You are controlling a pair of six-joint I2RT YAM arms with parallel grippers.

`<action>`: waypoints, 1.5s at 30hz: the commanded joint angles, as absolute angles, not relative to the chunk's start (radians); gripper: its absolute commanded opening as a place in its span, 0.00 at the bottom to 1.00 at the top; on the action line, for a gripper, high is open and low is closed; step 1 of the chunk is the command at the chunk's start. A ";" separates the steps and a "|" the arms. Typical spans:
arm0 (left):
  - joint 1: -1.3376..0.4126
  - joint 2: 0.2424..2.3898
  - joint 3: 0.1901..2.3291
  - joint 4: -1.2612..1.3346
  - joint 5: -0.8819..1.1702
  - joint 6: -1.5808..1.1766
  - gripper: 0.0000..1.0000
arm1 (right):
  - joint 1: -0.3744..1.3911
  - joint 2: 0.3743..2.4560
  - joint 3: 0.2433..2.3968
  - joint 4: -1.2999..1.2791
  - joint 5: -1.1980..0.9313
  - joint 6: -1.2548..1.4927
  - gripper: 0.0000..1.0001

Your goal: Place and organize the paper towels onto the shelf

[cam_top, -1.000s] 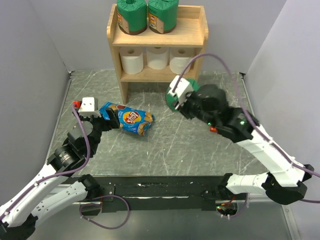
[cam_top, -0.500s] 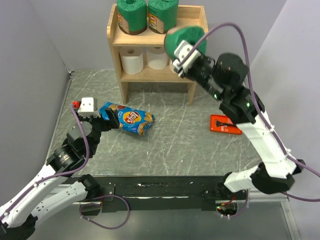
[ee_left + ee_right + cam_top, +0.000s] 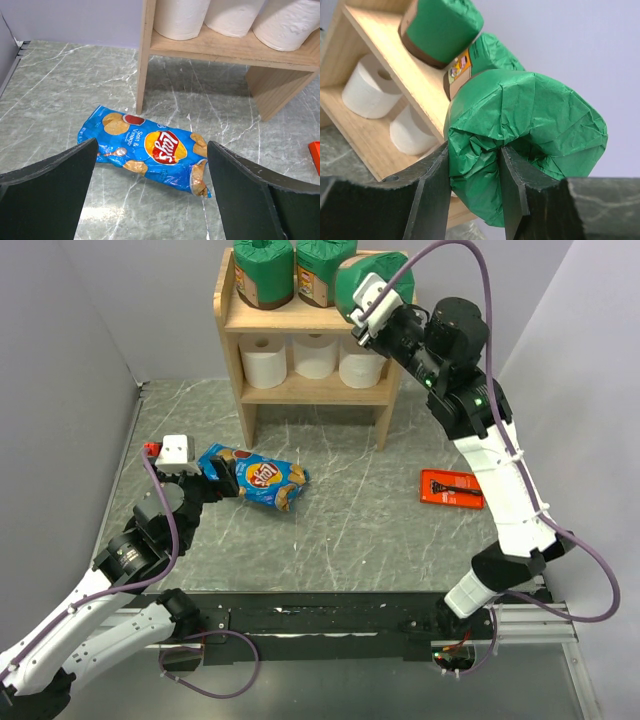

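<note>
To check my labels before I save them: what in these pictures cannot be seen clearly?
- Top view: whether the held green roll rests on the shelf; the right gripper covers that corner.
- Left wrist view: the white rolls, cut by the upper edge; the orange package, cut by the right edge.

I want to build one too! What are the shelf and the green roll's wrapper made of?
The shelf looks like pale, unpainted wood: grain lines show on its boards. The green roll in the right gripper seems wrapped in thin, shiny plastic film, since it crinkles into sharp folds.
</note>
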State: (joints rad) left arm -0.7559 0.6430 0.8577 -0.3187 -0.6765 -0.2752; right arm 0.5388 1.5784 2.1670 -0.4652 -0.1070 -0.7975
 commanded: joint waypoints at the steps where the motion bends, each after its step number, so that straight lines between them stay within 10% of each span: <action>1: -0.758 0.634 0.867 -0.288 -0.667 -0.273 0.96 | 0.508 1.611 2.241 -0.380 -0.118 -0.801 0.43; 23: -0.758 0.650 0.867 -0.288 -0.670 -0.267 0.96 | 0.454 1.753 2.301 -0.327 -0.002 -0.818 0.48; 35: -0.758 0.653 0.867 -0.288 -0.673 -0.264 0.97 | 0.449 1.773 2.319 -0.261 0.026 -0.833 0.89; 45: -0.758 0.655 0.870 -0.290 -0.670 -0.264 0.96 | 0.448 1.743 2.307 -0.262 0.038 -0.812 0.95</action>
